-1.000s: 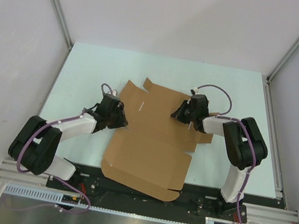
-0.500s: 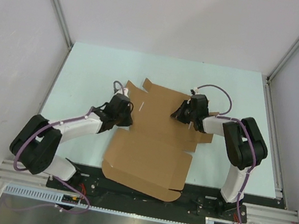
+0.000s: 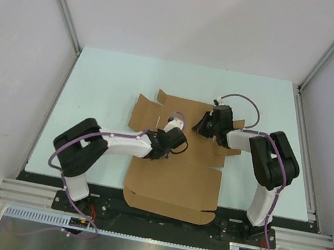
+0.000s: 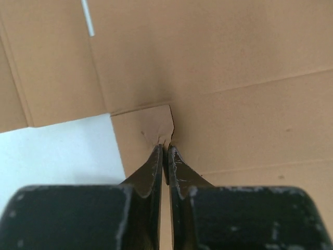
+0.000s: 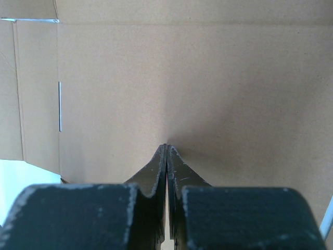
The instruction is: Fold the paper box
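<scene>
folding barely begun: box [image 3: 175,172] mostly flat on counter [image 3: 110,82]; left hand [image 4: 165,147] pinches a side tab [image 4: 156,122], right hand [image 5: 166,147] clenched, pressing down.

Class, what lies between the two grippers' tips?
Only bare brown cardboard of the paper box, seen in the top view; the left gripper and right gripper are both over it.

My left arm [image 3: 122,143] and right arm [image 3: 274,160], white shells over bulky black joints, thin purple cables [image 3: 243,97] looping along both, left claw [image 4: 165,150] and right claw [image 5: 166,148] with scuffed black tapered fingers [image 4: 179,172]
</scene>
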`<state>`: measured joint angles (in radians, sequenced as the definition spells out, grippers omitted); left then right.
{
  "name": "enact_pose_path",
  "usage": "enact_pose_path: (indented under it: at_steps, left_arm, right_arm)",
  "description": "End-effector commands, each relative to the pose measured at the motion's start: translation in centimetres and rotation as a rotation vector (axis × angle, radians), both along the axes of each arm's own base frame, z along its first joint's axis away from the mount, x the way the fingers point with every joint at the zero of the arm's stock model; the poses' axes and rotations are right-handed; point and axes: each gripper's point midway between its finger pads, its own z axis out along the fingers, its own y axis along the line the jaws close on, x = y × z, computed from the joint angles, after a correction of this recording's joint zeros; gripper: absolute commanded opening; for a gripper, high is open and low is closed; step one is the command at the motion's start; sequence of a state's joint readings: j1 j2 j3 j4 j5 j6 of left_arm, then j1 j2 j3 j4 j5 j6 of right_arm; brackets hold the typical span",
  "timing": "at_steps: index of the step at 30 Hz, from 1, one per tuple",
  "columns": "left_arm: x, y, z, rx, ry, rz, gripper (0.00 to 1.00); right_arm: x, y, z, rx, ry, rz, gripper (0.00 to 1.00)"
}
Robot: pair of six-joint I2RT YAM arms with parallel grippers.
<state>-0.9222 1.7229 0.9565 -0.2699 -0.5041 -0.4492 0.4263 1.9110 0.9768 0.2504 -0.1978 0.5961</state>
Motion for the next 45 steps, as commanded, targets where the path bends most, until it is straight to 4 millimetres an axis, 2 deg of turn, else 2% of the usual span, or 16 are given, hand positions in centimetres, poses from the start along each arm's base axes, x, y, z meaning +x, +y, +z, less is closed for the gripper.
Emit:
enact_pose_path:
  at_steps: [1, 3, 6, 8, 10, 16, 19, 20, 21, 23, 24, 27, 34, 38, 44, 45]
  left_arm:
    - [0.4, -0.8, -0.8, 0.132, -0.033, -0.010, 0.08]
    - [0.4, -0.5, -1.3, 0.159, -0.031, -0.007, 0.10]
    - [0.8, -0.4, -0.3, 0.162, -0.056, 0.004, 0.23]
    - [1.3, 0.0, 1.4, 0.174, -0.094, 0.020, 0.43]
    - [2.1, -0.1, 5.3, 0.125, -0.172, 0.044, 0.61]
    - [3.0, 0.5, 16.1, -0.141, -0.310, 0.100, 0.78]
    - [4.2, 3.3, 17.2, -0.314, -0.289, 0.212, 0.81]
    - [4.4, 3.3, 18.6, -0.440, -0.290, 0.201, 0.81]
    - [5.5, 6.5, 16.9, -0.459, -0.279, 0.282, 0.82]
    - [6.6, 8.2, 17.3, -0.586, -0.292, 0.333, 0.81]
    - [7.0, 10.2, 15.4, -0.605, -0.258, 0.373, 0.81]
    - [8.7, 12.6, 14.1, -0.638, -0.242, 0.424, 0.81]
    - [12.4, 12.0, 11.3, -0.693, -0.101, 0.358, 0.83]
    - [13.0, 12.0, 9.2, -0.663, -0.052, 0.376, 0.82]
    - [13.9, 12.8, 6.8, -0.563, -0.014, 0.388, 0.70]
    - [14.2, 12.9, 6.9, -0.544, -0.023, 0.377, 0.63]
  right_arm:
    - [-2.0, -1.1, -2.0, -0.087, 0.079, 0.016, 0.00]
    - [-2.0, -1.2, -2.1, -0.090, 0.079, 0.014, 0.00]
    - [-2.1, -1.2, -2.3, -0.091, 0.084, 0.015, 0.00]
    - [-2.0, -1.3, -2.4, -0.090, 0.086, 0.014, 0.00]
    - [-2.1, -1.2, -2.6, -0.086, 0.092, 0.014, 0.00]
    - [-1.9, -1.5, -2.3, -0.086, 0.087, 0.007, 0.00]
    - [-1.8, -1.5, -2.1, -0.082, 0.084, 0.005, 0.00]
    - [-1.9, -1.4, -2.1, -0.081, 0.086, 0.007, 0.00]
    - [-1.9, -1.4, -2.1, -0.079, 0.084, 0.008, 0.00]
    - [-1.9, -1.4, -2.2, -0.079, 0.086, 0.009, 0.00]
    - [-1.9, -1.4, -2.2, -0.076, 0.085, 0.010, 0.00]
    - [-1.9, -1.2, -2.5, -0.073, 0.088, 0.014, 0.00]
    - [-1.9, -1.1, -3.1, -0.062, 0.103, 0.015, 0.00]
    - [-1.8, -1.4, -3.1, -0.062, 0.103, 0.010, 0.00]
    - [-1.8, -1.5, -3.3, -0.061, 0.109, 0.007, 0.00]
    - [-1.7, -1.5, -3.3, -0.059, 0.108, 0.008, 0.00]
